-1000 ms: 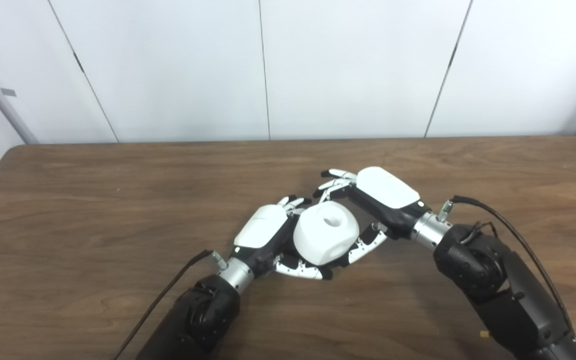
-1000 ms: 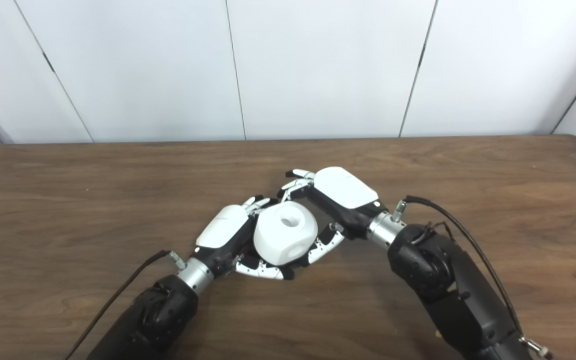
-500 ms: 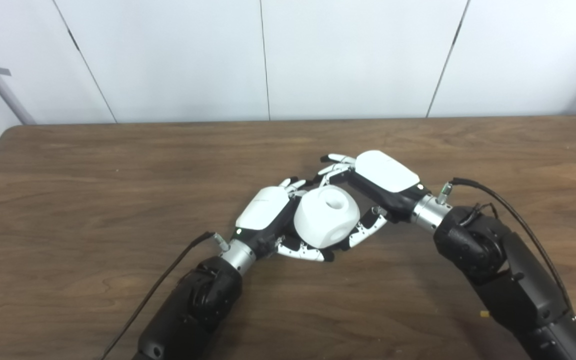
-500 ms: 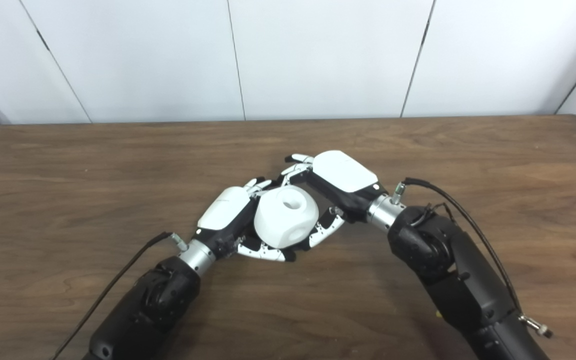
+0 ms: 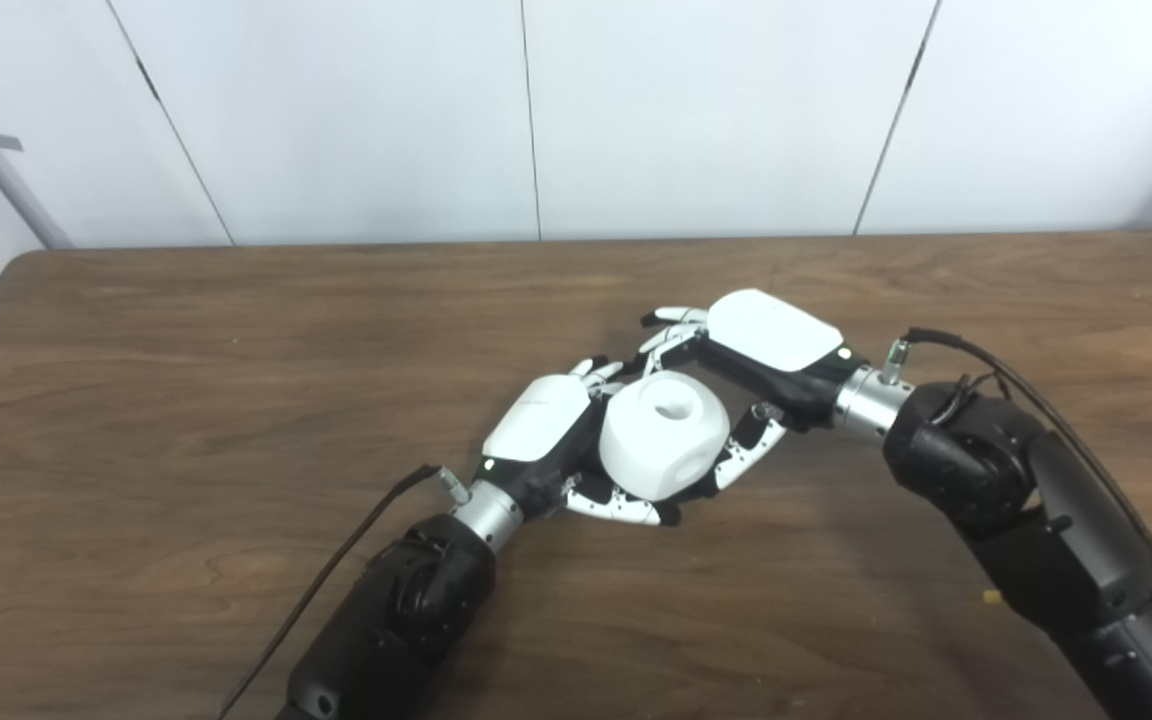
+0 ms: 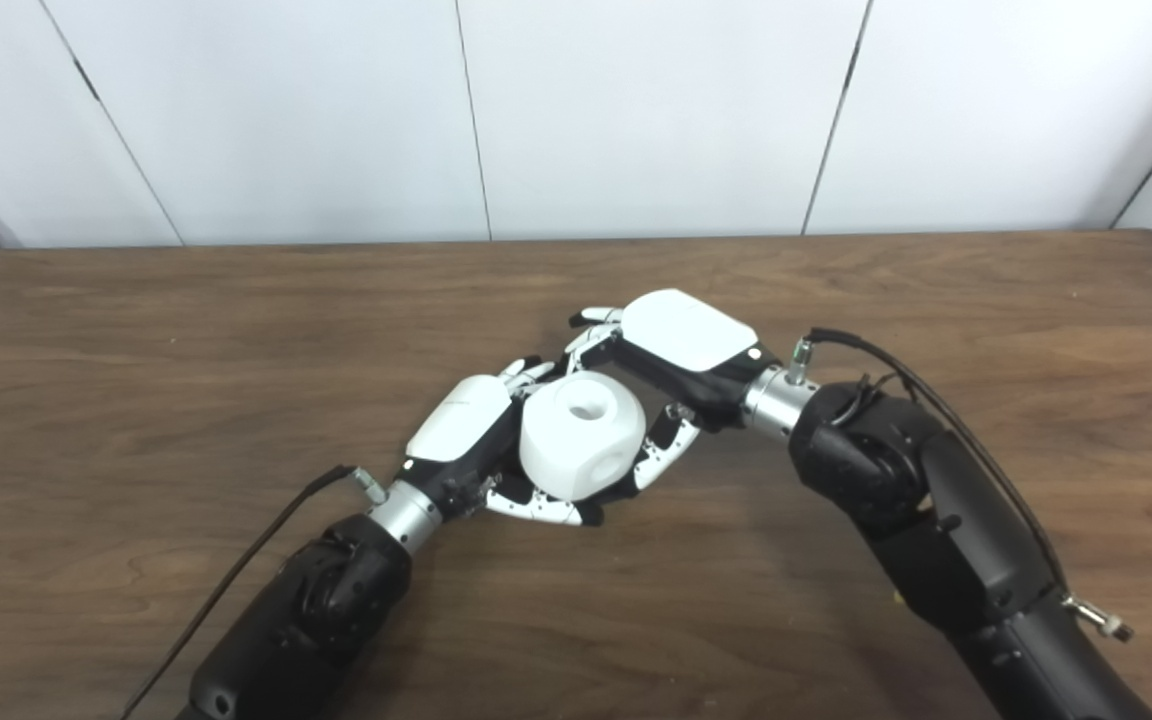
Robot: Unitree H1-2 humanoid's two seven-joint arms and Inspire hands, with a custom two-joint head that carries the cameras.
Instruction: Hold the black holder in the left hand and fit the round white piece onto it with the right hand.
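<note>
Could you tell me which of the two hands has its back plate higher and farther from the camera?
The right hand; its white back plate sits above and beyond the round white piece, whereas the left hand lies lower, beside it.

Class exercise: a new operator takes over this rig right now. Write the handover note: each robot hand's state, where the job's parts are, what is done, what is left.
Left robot hand: curled under and beside the round white piece, apparently gripping from below.
Right robot hand: fingers spread around the piece's far and right sides; it looks like contact, but a firm grip cannot be confirmed.
Parts: the white piece sits between both hands above the table, its top hole facing up. The black holder is not clearly visible; it may be hidden under the piece in the left hand.
Done: the piece has been brought to the left hand.
Left: confirm full seating on the holder, then release.
</note>
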